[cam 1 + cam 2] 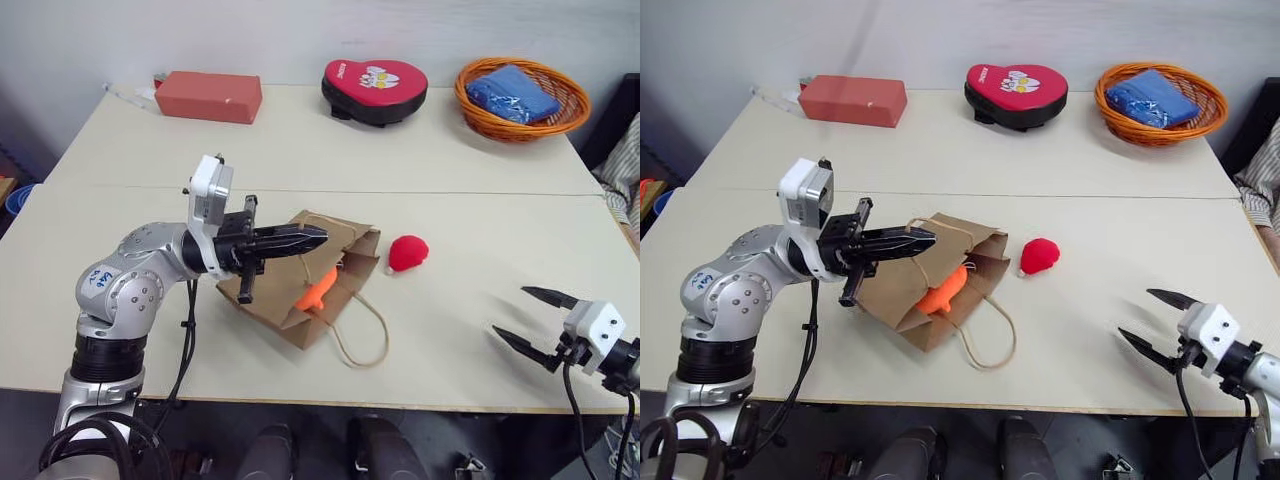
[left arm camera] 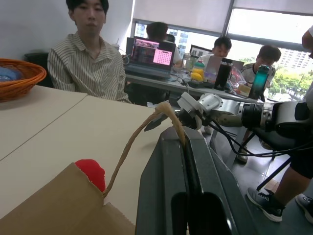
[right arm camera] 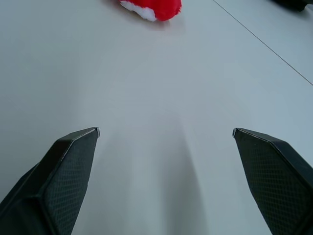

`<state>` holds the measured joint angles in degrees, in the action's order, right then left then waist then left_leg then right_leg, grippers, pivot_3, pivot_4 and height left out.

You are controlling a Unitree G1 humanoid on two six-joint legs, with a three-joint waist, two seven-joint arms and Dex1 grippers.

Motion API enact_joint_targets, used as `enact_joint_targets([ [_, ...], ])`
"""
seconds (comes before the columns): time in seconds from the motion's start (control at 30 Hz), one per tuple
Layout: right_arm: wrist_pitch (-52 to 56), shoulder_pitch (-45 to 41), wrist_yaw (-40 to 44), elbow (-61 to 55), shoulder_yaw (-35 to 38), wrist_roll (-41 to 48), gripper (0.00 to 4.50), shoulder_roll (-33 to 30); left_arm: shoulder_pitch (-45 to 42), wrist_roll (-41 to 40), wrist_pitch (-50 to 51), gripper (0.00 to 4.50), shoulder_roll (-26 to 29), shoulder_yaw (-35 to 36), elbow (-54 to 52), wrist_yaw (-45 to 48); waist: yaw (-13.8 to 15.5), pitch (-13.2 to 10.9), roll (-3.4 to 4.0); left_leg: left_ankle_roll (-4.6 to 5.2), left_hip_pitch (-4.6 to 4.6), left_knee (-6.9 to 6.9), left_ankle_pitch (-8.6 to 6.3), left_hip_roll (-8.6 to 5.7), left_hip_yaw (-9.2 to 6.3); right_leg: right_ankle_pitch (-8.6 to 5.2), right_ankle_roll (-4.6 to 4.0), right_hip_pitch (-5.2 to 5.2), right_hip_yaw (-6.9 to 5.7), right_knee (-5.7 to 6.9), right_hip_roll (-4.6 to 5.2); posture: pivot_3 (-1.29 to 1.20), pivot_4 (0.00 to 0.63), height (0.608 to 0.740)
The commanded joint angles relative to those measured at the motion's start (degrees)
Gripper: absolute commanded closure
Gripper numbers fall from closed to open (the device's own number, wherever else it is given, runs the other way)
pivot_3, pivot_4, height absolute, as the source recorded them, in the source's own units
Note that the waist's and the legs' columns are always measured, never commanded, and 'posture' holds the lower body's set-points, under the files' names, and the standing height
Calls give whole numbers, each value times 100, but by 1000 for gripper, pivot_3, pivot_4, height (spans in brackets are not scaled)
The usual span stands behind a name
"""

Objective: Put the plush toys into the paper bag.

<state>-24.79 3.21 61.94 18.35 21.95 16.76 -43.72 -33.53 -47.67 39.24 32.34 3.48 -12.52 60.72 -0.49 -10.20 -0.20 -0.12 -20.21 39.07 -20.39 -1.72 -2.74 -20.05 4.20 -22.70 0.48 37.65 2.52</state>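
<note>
One toy (image 1: 318,290) already inside the paper bag (image 1: 290,285) — mouth kept up by the left gripper (image 1: 318,238) pinched on a handle (image 2: 146,128) — red toy (image 1: 407,252) just beside, right gripper (image 1: 520,315) splayed, empty, ready.

Bare tabletop (image 1: 470,300) runs from the right gripper (image 1: 522,316) at lower right up to the red plush toy (image 1: 407,252) at centre, with nothing between. Left of the toy, the paper bag (image 1: 305,285) and its loop handle (image 1: 365,335) block the way, and the left gripper (image 1: 322,236) hangs over the bag's mouth. The top edge is lined by a red box (image 1: 208,96), a heart-shaped pad (image 1: 374,88) and an orange basket (image 1: 520,97).
</note>
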Motion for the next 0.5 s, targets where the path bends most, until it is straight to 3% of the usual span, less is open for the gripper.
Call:
enact_joint_targets([
  [0.03,242,-555,-278,-521,-434,-161,32,45,-138,120,-141,4500,108,2,9,127,-53,0,0,-1,1,0,1,2,0,0,0,0,0,3,-1,0,150,740],
  [0.27,1179,-2176,-409,-684,-1736,-994,32,2,-301,632,-527,4500,255,-309,168,514,-85,0,2,-5,-8,1,3,1,-8,0,-1,-7,-7,0,0,0,150,740],
  [0.5,1050,-3594,-489,429,-2674,-1810,32,272,-501,711,-558,4500,326,-327,330,714,14,-1,1,-4,-19,2,2,-1,-13,0,-1,-12,-12,-15,4,0,150,740],
])
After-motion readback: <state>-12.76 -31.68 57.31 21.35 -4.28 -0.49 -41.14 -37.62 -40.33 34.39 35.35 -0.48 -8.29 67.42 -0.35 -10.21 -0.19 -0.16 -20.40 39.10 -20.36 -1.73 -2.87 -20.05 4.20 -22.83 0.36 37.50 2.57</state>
